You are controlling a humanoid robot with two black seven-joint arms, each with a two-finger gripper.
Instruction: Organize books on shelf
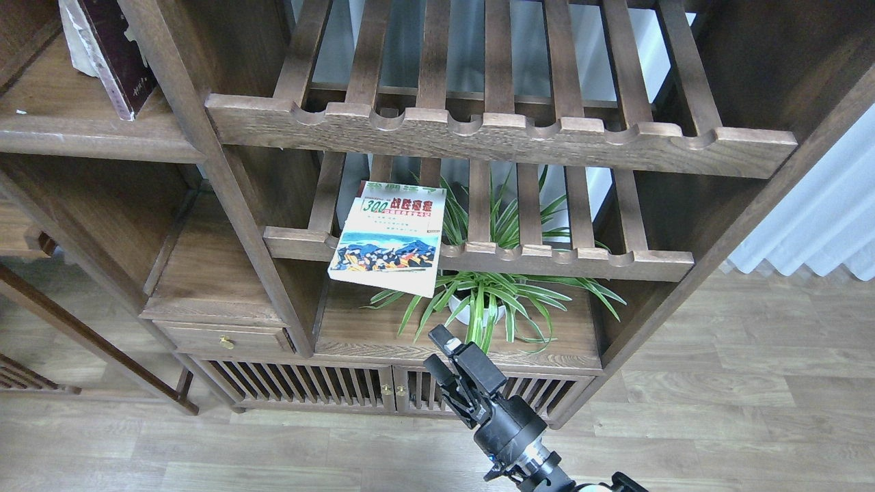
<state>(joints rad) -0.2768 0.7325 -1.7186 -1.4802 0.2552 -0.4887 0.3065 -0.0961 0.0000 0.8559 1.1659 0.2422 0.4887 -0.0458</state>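
Crowd book (388, 247) and a second book (403, 195) under it lying flat on lower slatted rack (560, 263), at its left end, overhanging the scalloped front rail, tilted down toward front. Only the top strip of the under book showing. Maroon book (113, 51) leaning on solid shelf (82, 133) at upper left, near its right end by the post, something pale behind it. Upper rack (499, 133) bare where visible. Potted plant (482, 301) on the board below the lower rack. One end effector (443, 355) low centre, below the plant, touching nothing; fingers apart, holding nothing, gap hard to judge from this angle. Cannot tell which arm. Other end effector not visible.
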